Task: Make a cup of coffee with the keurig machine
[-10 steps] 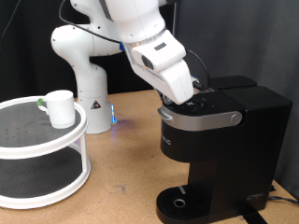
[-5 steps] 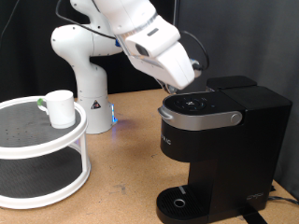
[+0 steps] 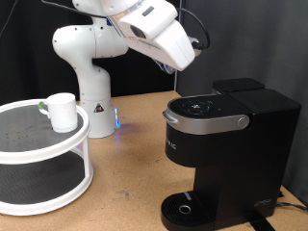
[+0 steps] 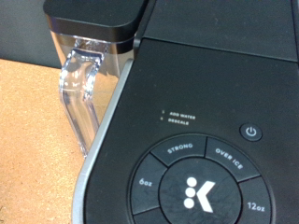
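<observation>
From my remote station, the pincer (image 3: 179, 65) hung in the air above the keurig machine (image 3: 226, 154), off toward the exterior view's top, touching nothing; its fingertips were lost against the white arm housing, so I could not tell whether it was open or closed. The machine was a boxy matte black block with a silver-grey lid band, its lid down, standing on the wood-grain counter (image 3: 125, 164). The wrist view showed its smooth top panel with a round cluster of buttons (image 4: 194, 182) and a clear ribbed water tank (image 4: 78, 79) beside it. The cup (image 3: 62, 111), a white mug with a green patch on its handle, sat on the upper tier of a round white-rimmed shelf (image 3: 43, 149), well apart from the machine.
</observation>
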